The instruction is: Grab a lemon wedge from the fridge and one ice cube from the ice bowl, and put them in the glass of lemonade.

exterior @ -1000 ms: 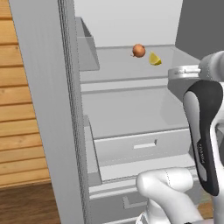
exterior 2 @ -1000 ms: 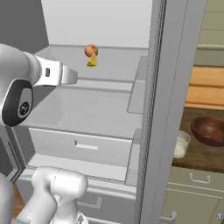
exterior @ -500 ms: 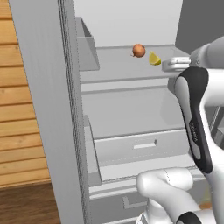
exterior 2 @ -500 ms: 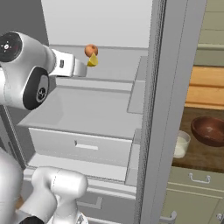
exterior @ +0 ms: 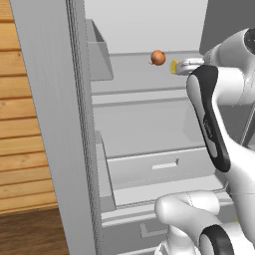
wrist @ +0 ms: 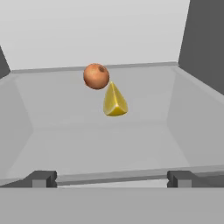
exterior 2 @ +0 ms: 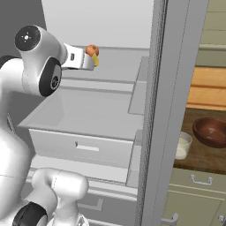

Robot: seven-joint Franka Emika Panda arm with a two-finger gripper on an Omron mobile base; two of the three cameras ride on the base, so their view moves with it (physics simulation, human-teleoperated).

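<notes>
Inside the open fridge point(exterior: 149, 124), on a pale grey shelf point(wrist: 87, 131) with low side walls, the lemon wedge point(wrist: 114, 101) stands on its broad end, tip up, in the middle of the shelf. A small orange-brown ball point(wrist: 96, 76), some round fruit, sits just behind it and a little to its left in the hand view, so close that the two may touch; I cannot tell for sure. The shelf's back wall is plain light grey, and a darker grey panel rises at the right.

The gripper point(wrist: 111, 177) is at the front lip of this shelf, level with the wedge, jaws spread wide and holding nothing; its two dark fingertips point(wrist: 41, 178) stand far apart at the shelf's front edge, with the wedge well ahead, between their lines. From the left base view the gripper point(exterior: 187, 64) is beside the wedge point(exterior: 173, 66), which peeks out at its tip, the ball point(exterior: 158, 58) further left. From the right base view the gripper point(exterior 2: 90, 62) partly covers the wedge point(exterior 2: 96, 61).

Below the shelf are a second shelf and a closed grey drawer point(exterior 2: 88, 137) with a slot handle. The fridge door point(exterior: 55, 124) stands open at the left, edge on, with bins on its inner side. Wood panelling point(exterior: 20, 149) lies beyond it. To the right, a dark wooden counter point(exterior 2: 198, 154) over beige cabinets carries a brown bowl point(exterior 2: 211, 131) and a small clear cup point(exterior 2: 182, 145) near the door's edge.
</notes>
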